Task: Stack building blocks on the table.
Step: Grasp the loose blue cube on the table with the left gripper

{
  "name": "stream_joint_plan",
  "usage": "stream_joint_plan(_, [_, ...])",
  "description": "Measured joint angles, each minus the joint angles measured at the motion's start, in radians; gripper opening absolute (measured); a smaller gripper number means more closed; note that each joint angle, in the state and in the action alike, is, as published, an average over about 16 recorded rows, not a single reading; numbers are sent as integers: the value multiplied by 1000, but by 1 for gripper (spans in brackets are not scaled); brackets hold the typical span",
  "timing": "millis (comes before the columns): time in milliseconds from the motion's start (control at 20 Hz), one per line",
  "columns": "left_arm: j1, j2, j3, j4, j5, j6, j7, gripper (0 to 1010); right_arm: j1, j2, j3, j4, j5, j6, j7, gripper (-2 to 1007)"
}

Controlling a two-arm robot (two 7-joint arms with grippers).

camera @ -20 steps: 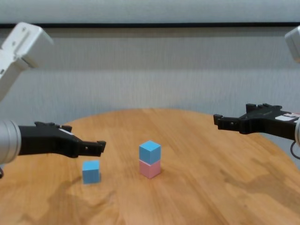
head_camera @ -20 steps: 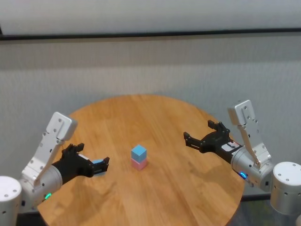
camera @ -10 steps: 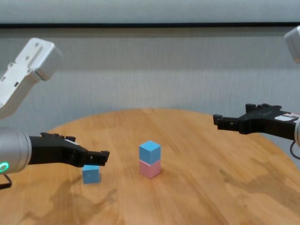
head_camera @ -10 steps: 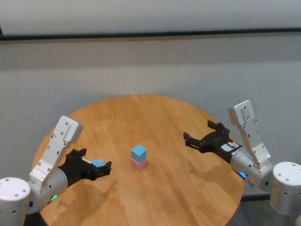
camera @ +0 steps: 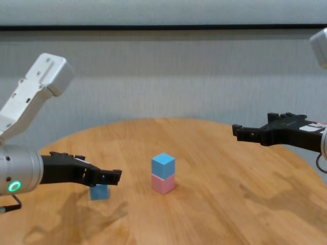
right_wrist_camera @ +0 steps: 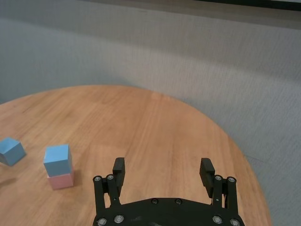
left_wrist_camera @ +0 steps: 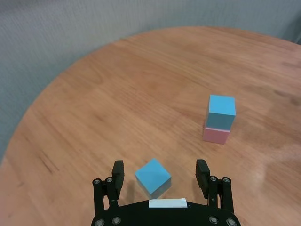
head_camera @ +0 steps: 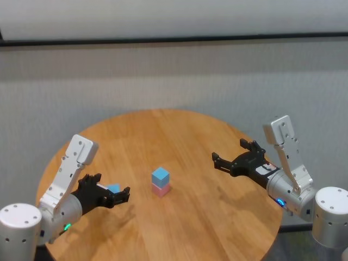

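A light blue cube [head_camera: 160, 175] sits on a pale pink cube [head_camera: 161, 189] as a two-high stack at the middle of the round wooden table [head_camera: 217, 217]. The stack also shows in the chest view [camera: 163, 165]. A second light blue cube [head_camera: 113, 188] lies on the table to the stack's left. My left gripper [head_camera: 112, 186] is open and low over it. In the left wrist view the cube [left_wrist_camera: 153, 176] lies between the spread fingers of the left gripper [left_wrist_camera: 160, 165], untouched. My right gripper [head_camera: 228, 150] is open and empty, hovering right of the stack.
A grey wall runs behind the table. The table's curved edge [head_camera: 65, 152] lies close to the left arm. Bare wood lies between the stack and the right gripper [camera: 253, 125].
My left gripper has come down and forward, so its fingers now flank the loose blue cube. The right arm and the stack have not moved.
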Motion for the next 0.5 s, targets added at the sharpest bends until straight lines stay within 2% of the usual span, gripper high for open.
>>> stream_joint_plan(500, [-16, -27, -2, 50, 8, -6, -1, 1002, 0, 0, 0, 0, 0, 0, 0, 1000])
